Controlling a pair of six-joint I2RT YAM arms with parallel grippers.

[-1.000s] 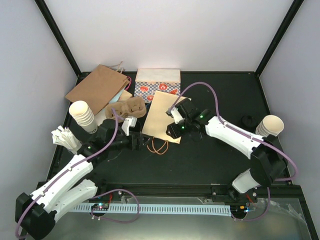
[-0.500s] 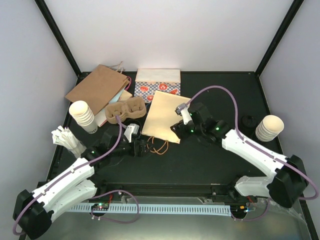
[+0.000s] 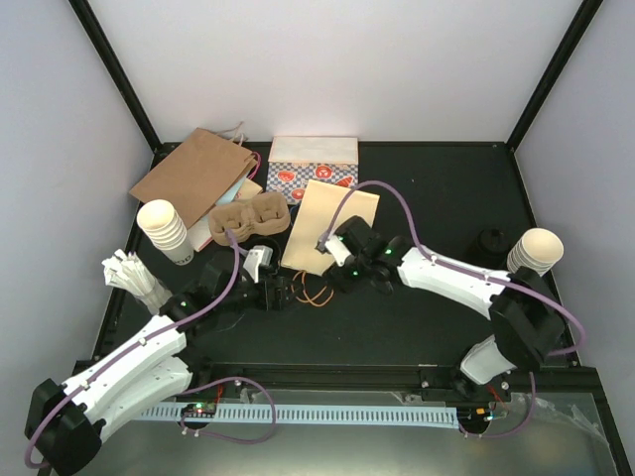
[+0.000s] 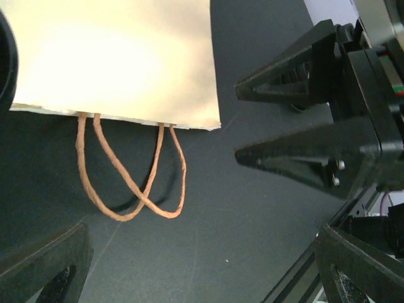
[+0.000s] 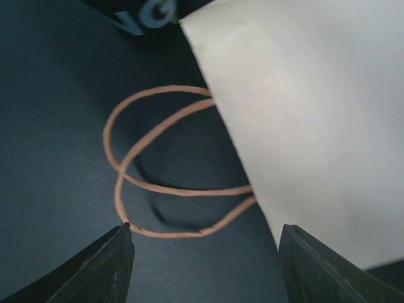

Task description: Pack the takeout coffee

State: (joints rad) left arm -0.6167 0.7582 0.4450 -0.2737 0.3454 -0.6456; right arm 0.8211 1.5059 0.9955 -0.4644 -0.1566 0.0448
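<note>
On the table by the bag's handles: both grippers open, nothing held

Nearest the arm bases, the left gripper point(image 3: 281, 295) sits low over the black table point(image 3: 387, 332), its jaws spread wide with nothing between them. Facing it from the right, the right gripper point(image 3: 335, 272) also has its jaws apart and holds nothing. Between the two lie the brown twine handles point(image 3: 317, 291), looped flat on the table; in the wrist views neither gripper touches them. They run from the near edge of a cream paper bag point(image 3: 332, 223) that lies flat. The takeout coffee is the black cup right beside the left gripper; off to the right, well apart from both grippers, is a small dark round lid, just beside a stack of lidless cups point(image 3: 536, 250). Farther back on the left are a cardboard cup carrier point(image 3: 250, 218), a brown paper bag point(image 3: 193, 174) and a patterned box point(image 3: 313, 164).
</note>
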